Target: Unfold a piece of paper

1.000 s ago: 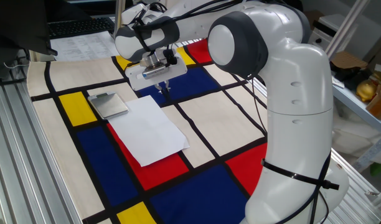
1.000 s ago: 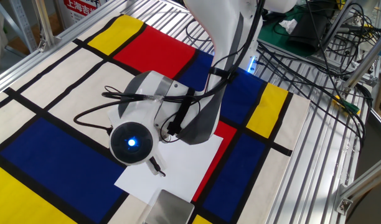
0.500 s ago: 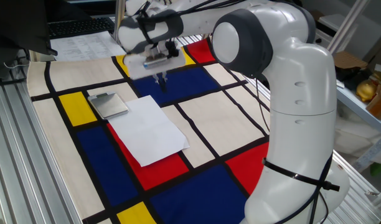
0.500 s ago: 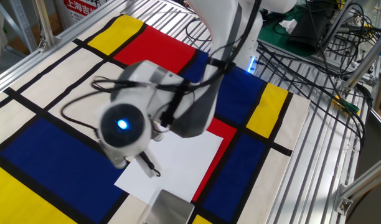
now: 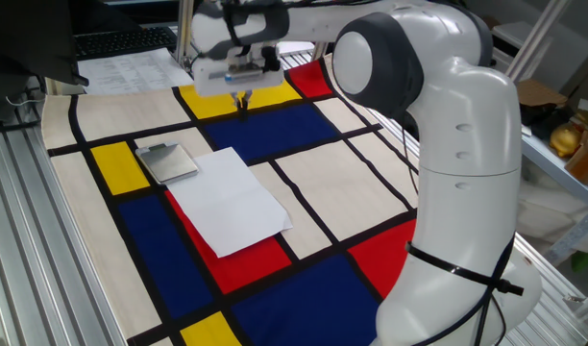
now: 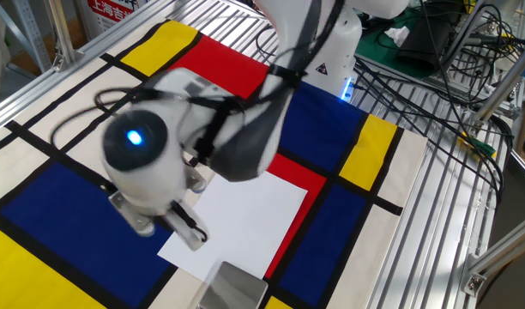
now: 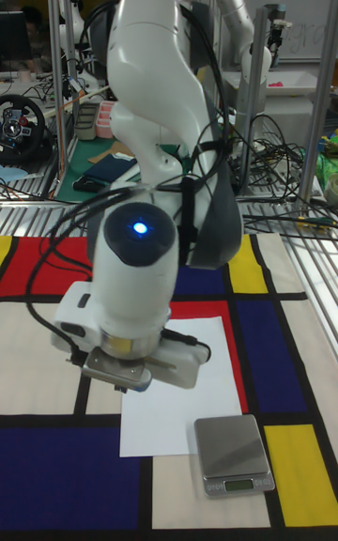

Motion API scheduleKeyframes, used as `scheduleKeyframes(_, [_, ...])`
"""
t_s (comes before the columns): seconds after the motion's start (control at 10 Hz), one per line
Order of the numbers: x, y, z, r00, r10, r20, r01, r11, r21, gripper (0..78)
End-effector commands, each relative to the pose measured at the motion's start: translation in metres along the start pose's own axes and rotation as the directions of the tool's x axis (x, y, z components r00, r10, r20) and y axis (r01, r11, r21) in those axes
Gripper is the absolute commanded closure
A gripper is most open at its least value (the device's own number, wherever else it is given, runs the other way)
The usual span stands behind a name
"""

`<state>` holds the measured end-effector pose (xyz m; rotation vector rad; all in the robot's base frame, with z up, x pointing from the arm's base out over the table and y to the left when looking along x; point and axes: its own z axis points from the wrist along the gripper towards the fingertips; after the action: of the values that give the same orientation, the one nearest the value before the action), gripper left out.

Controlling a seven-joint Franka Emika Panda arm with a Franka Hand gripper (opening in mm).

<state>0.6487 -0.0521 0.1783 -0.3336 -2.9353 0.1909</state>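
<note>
The piece of paper [image 5: 229, 200] is a plain white sheet lying flat on the coloured mat, over blue and red patches. It also shows as the paper [image 6: 256, 213] and the paper [image 7: 202, 381], partly hidden by my arm in the tall view. My gripper [image 5: 242, 99] hangs in the air beyond the paper's far corner, apart from it. Its fingers [image 6: 192, 230] are together and hold nothing. In the tall view the hand hides the fingertips.
A small grey digital scale [image 5: 167, 161] sits by the paper's left corner, seen too as the grey scale [image 7: 233, 455]. White sheets with printed text [image 5: 131, 67] lie at the back left. Cables [image 6: 434, 77] run over the slatted metal table edge.
My gripper has moved off from above the paper's far corner toward the back of the mat. The paper has not moved.
</note>
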Motion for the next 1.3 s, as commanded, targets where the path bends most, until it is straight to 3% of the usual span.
scheduleKeyframes(0.1, [-0.021, -0.002, -0.022, 0.994, -0.064, 0.088, 0.074, 0.990, -0.119, 76.4])
scheduleKeyframes(0.4, [-0.021, -0.002, -0.022, 0.990, -0.086, 0.108, 0.098, 0.989, -0.111, 76.4])
scheduleKeyframes(0.7, [-0.021, -0.003, -0.023, 0.988, -0.116, 0.104, 0.127, 0.986, -0.112, 76.4])
scheduleKeyframes(1.3, [0.013, -0.039, -0.060, 0.989, -0.122, 0.089, 0.130, 0.987, -0.096, 76.4])
